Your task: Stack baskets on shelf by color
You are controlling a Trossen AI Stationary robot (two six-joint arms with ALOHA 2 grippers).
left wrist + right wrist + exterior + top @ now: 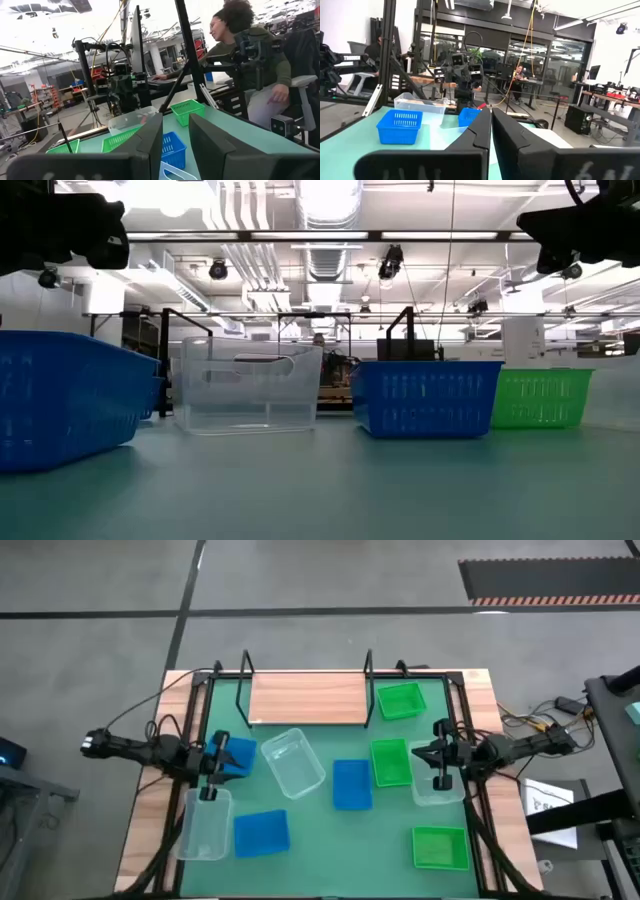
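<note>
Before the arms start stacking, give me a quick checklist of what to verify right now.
1. Shelf board bare for the first basket: ok.
2. Left gripper open enough to grasp, over the table's left side: ok, fingers apart.
3. Right gripper open: not ok, shut.
4. All nine baskets located: ok; three green, three blue, three clear spotted.
5. Either gripper holding a basket: none seen, ok.

Plastic baskets; wooden shelf; matt mat.

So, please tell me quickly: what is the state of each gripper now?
Left gripper: partly open, holding nothing, above the left side of the table.
Right gripper: closed, empty, above the right side.
</note>
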